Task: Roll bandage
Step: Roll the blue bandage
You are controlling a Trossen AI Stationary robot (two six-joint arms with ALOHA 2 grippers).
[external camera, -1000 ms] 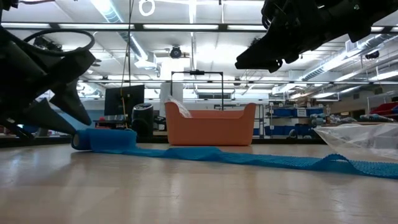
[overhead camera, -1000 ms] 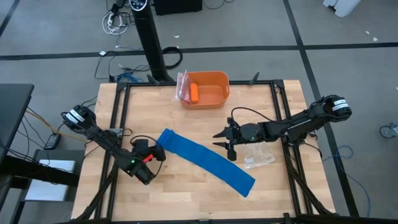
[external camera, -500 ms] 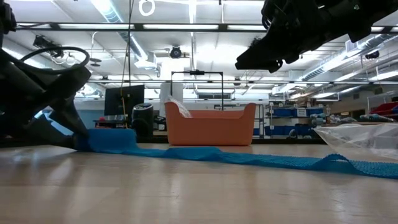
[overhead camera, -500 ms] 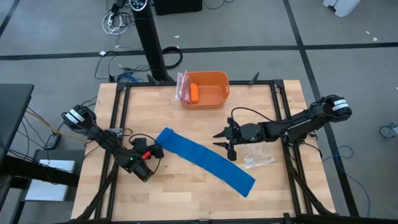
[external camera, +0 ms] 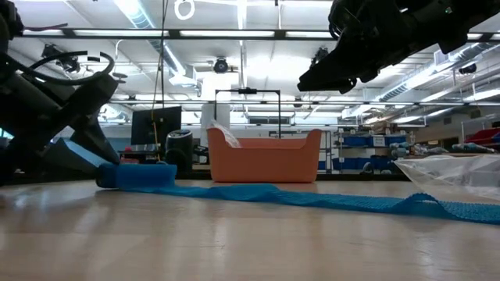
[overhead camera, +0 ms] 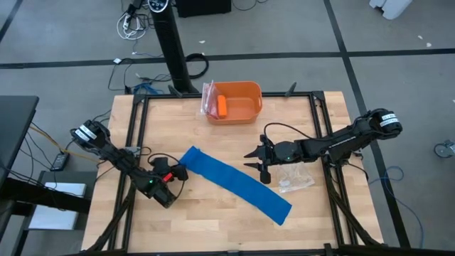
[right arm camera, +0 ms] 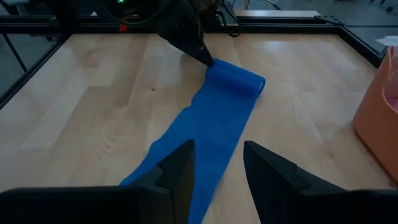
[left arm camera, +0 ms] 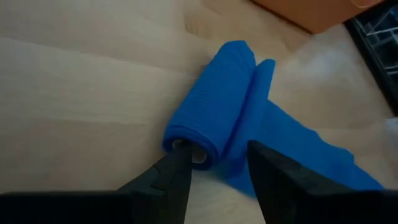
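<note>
The bright blue bandage (overhead camera: 238, 183) lies slantwise across the table's middle. Its left end is wound into a short roll (overhead camera: 186, 156), and the rest lies flat on the wood. The roll also shows in the left wrist view (left arm camera: 214, 99) and the low view (external camera: 139, 174). My left gripper (overhead camera: 179, 171) is open and low at the roll's near end, one finger at the roll and the other over the flat strip (left arm camera: 292, 143). My right gripper (overhead camera: 257, 162) is open and empty, hovering above the strip's middle (right arm camera: 211, 118). My left gripper touches the roll's open near end (left arm camera: 194, 151) with the tip of one finger (left arm camera: 176, 163); the other finger (left arm camera: 267, 168) stands beside the roll over the flat strip. The fingers come in low, slanting from the table's left and near side. The roll rests on the table.
An orange bin (overhead camera: 250, 91) at the far middle holds a small orange cylinder (overhead camera: 222, 107) and a crinkly plastic bag (overhead camera: 208, 98). Another clear plastic bag (overhead camera: 293, 178) lies on the table under my right arm. Bare wood lies near the front edge.
My left gripper has hardly moved and stays low at the roll's near end. The roll and the flat strip stay where they were.
</note>
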